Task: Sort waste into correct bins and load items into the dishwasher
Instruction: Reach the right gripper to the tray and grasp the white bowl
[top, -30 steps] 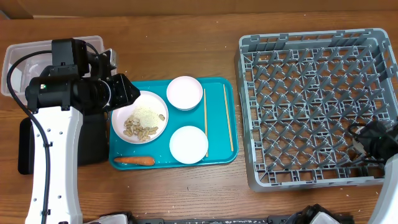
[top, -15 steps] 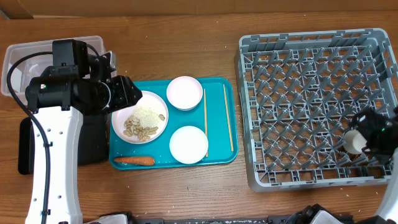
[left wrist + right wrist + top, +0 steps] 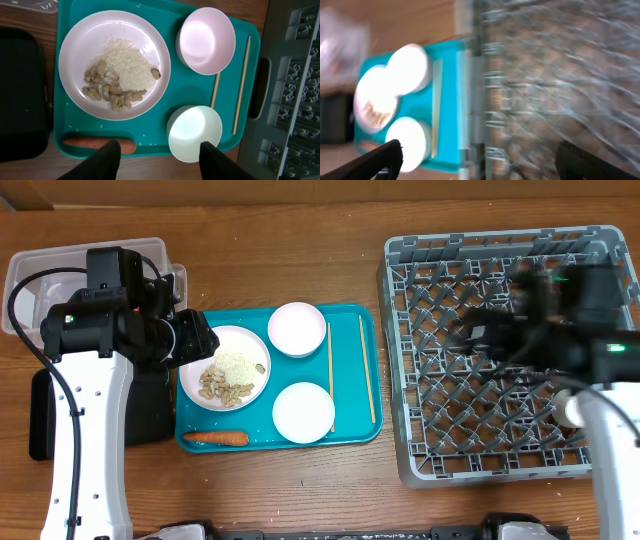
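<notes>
Item: plate (image 3: 75, 55) of rice (image 3: 127, 65) and nuts (image 3: 107, 87), left end of teal tray (image 3: 348, 360); your left gripper (image 3: 159, 146), spread and empty, hangs over its left rim, so pinch bare rim and keep it level; right gripper (image 3: 479, 147) likewise spread.

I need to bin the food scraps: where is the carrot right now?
In the overhead view the carrot lies at the near left edge of the teal tray, just below the plate and left of a bowl.
</notes>
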Controlling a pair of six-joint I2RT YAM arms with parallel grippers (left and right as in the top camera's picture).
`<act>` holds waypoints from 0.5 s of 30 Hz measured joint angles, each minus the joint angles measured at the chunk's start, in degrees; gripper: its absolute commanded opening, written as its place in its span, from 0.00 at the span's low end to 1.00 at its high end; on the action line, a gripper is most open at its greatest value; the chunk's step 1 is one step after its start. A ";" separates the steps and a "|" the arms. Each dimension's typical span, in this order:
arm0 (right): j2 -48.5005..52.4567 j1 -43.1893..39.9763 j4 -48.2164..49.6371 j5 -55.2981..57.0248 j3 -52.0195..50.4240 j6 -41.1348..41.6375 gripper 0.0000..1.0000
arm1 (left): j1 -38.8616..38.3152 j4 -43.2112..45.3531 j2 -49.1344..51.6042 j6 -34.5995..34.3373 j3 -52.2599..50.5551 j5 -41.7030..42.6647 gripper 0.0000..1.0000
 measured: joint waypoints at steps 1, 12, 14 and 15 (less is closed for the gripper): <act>0.00 3.85 1.77 -0.79 0.00 -0.13 1.00 | 0.00 -0.02 0.00 -0.02 0.00 -0.26 0.53; 7.32 28.11 9.05 0.17 0.02 2.08 0.95 | 0.00 -0.24 0.00 0.00 0.00 -1.95 0.54; 11.87 30.88 9.09 0.87 0.02 3.19 0.87 | 0.00 -0.24 0.00 -0.02 0.00 -2.10 0.54; 13.73 31.78 9.07 1.27 0.02 4.07 0.84 | 0.00 -0.28 0.00 0.00 0.00 -2.12 0.54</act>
